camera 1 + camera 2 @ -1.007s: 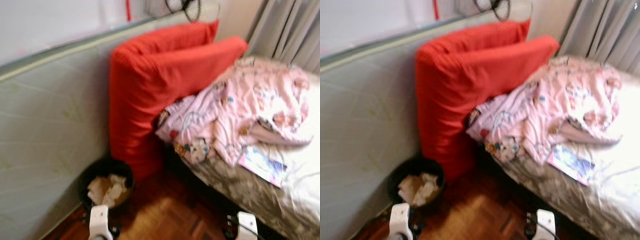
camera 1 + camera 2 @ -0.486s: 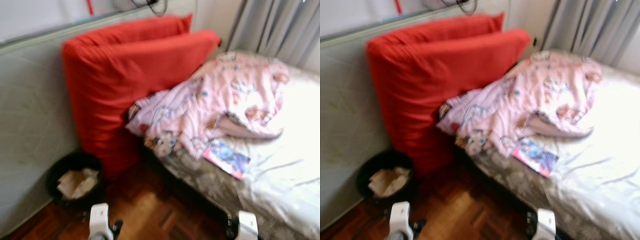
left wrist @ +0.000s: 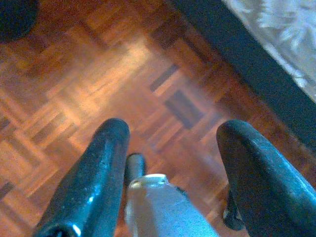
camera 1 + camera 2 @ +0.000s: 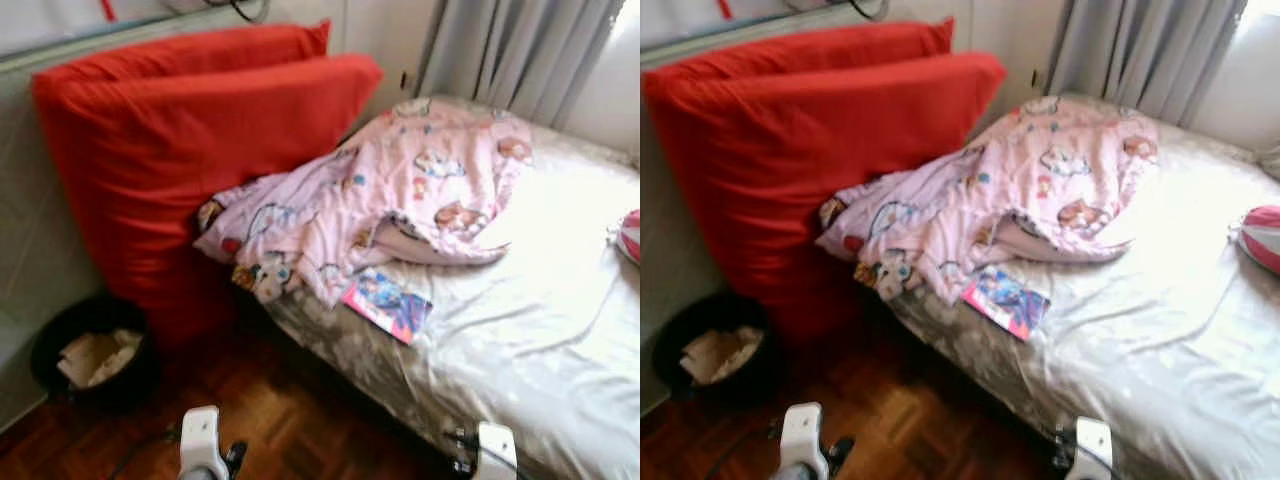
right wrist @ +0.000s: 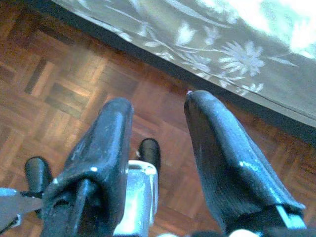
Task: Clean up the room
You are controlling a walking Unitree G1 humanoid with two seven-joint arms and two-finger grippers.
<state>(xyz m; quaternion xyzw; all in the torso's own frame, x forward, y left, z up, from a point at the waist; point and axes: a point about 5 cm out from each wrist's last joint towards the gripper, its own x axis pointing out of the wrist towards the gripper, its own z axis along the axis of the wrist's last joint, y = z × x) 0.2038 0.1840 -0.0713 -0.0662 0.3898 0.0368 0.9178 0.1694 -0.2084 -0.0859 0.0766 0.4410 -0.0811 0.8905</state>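
Note:
A crumpled pink cartoon-print blanket (image 4: 385, 205) lies heaped on the bed (image 4: 545, 320), partly against two big red cushions (image 4: 190, 150). A colourful book (image 4: 387, 303) rests on the sheet just below the blanket. A red and white striped thing (image 4: 1262, 236) sits at the bed's right side. My left gripper (image 3: 173, 163) hangs open over the wooden floor with nothing in it. My right gripper (image 5: 160, 143) hangs open beside the bed's edge, also empty. Both arms' white wrists (image 4: 200, 445) show low in the eye views.
A black bin (image 4: 85, 350) holding crumpled paper stands on the parquet floor (image 4: 290, 420) at the foot of the cushions, against the grey-green wall panel (image 4: 20, 250). Grey curtains (image 4: 520, 50) hang behind the bed. The bed's dark base (image 3: 256, 74) runs beside my left gripper.
The camera has swung to the right: the cushions, bin and blanket slid left in the picture, and more of the bed and the striped thing came into sight. Both arms stay hanging.

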